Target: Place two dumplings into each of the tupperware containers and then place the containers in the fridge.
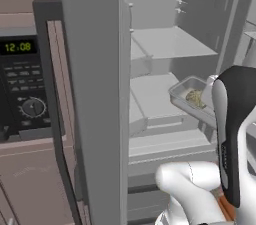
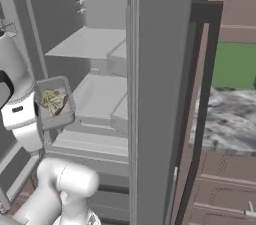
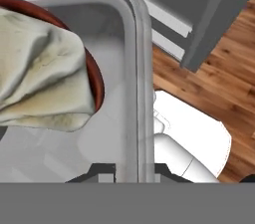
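1. Since it is the biggest thing, the fridge (image 1: pixel 95 94) comes first. It is tall and grey, and its door is wide open. White shelves (image 1: pixel 167 41) and drawers show inside.
2. Left of the fridge door is a black oven (image 1: pixel 22 89) with green numbers and a round knob.
3. On the other side of the fridge is a grey stone counter (image 2: pixel 232 119). In the hand view, brown wood floor (image 3: pixel 224 68) shows far below.
4. The white robot arm (image 1: pixel 192 189) comes up from the bottom and reaches toward the open fridge.
5. One tupperware container (image 1: pixel 186 88) hangs in the air at the front of the fridge, next to the middle shelf. It is tipped a little. I cannot tell if it touches the shelf.
6. The gripper (image 3: pixel 133 170) has a tight pinch on the container. The tray's thin side wall runs up between its two dark finger tips (image 3: pixel 102 170), one on each side.
7. Dumplings (image 2: pixel 51 100) lie inside the tray, lumpy and tan with green bits. I cannot count them from far away. In the hand view one sits big and pale near the tray's corner.
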Robot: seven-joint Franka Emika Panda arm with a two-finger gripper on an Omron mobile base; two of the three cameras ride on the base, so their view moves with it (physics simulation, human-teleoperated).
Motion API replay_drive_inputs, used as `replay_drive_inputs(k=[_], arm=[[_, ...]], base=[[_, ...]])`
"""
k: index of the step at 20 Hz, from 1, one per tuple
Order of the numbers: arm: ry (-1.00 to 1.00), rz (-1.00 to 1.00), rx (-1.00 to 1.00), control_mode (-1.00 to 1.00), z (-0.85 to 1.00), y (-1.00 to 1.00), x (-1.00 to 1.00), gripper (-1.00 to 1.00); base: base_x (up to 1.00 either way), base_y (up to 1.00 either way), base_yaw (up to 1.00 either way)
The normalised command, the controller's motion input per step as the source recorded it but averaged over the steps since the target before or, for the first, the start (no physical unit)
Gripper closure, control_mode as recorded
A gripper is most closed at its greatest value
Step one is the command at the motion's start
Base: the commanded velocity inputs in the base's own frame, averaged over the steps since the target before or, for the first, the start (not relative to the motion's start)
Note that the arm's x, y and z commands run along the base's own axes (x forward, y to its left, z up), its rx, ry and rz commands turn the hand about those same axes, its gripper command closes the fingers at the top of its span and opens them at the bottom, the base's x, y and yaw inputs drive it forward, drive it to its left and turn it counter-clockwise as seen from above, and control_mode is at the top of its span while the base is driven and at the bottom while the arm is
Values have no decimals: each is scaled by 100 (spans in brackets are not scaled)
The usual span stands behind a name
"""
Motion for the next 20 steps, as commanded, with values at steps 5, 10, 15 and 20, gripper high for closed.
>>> replay_drive_inputs(k=[5, 10, 15, 20], arm=[[0, 0, 0, 100, 0, 0, 0, 100], [0, 0, 0, -100, -4, -4, 9, 100], [-7, 2, 0, -100, -74, -13, 53, 100], [-15, 6, 1, -100, -79, 0, 83, 100]], base=[[52, -26, 0], [33, -17, 0], [0, 0, 0], [0, 0, 0]])
